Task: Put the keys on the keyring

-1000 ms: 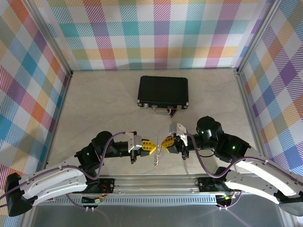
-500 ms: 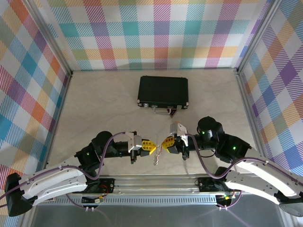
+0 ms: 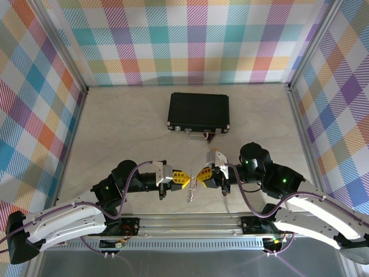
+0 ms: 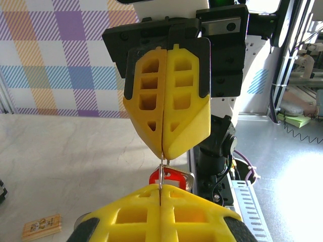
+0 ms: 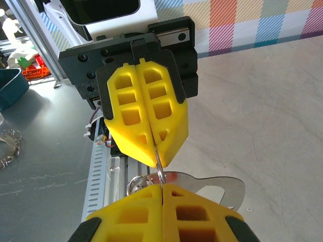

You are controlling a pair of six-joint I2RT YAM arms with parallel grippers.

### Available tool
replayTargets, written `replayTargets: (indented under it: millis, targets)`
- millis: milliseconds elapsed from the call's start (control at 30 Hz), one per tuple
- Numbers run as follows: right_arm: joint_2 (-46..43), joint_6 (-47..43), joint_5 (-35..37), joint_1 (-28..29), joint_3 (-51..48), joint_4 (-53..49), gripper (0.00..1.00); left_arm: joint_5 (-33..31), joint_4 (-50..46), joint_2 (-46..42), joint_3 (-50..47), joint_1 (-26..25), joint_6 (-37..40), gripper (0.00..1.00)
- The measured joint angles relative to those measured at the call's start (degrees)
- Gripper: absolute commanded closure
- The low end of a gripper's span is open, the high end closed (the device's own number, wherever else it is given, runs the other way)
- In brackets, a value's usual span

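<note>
**Threading the key at the meeting of two fingertips**

Pinching tip to tip above the near edge of the table [image 3: 115, 133], the left gripper [image 3: 185, 180] and right gripper [image 3: 200, 174] are both clamped tight on a thin metal strip [image 4: 161, 174] that runs between their yellow fingers. The red-headed key [image 4: 170, 177] hangs just under that junction. The flat silver keyring [image 5: 217, 187] also lies at the junction, jutting out to one side. Whether the strip belongs to the key or to the keyring cannot be told.

This looks like the joining step itself, with the key not visibly on the loop yet. The next move likely calls for a small, precise slide of one piece through the other without either grip slipping.

No brand or writing is legible. The small yellow-orange tag [image 4: 42, 227] on the table carries marks too small to read, and the black case [image 3: 199, 112] shows none.
</note>
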Motion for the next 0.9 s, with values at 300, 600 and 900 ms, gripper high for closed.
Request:
replayTargets:
  millis: [300, 600, 900]
  targets:
    - [0.9, 0.0, -0.9, 0.0, 0.0, 1.2, 1.0, 0.0, 0.0, 0.5, 0.0, 0.0, 0.0, 1.0]
    - [0.8, 0.0, -1.2, 0.0, -0.2, 1.7, 1.0, 0.0, 0.0, 0.6, 0.0, 0.0, 0.0, 1.0]
    - [-1.8, 0.3, -0.7, 0.0, -1.3, 1.3, 1.0, 0.0, 0.0, 0.6, 0.0, 0.0, 0.0, 1.0]
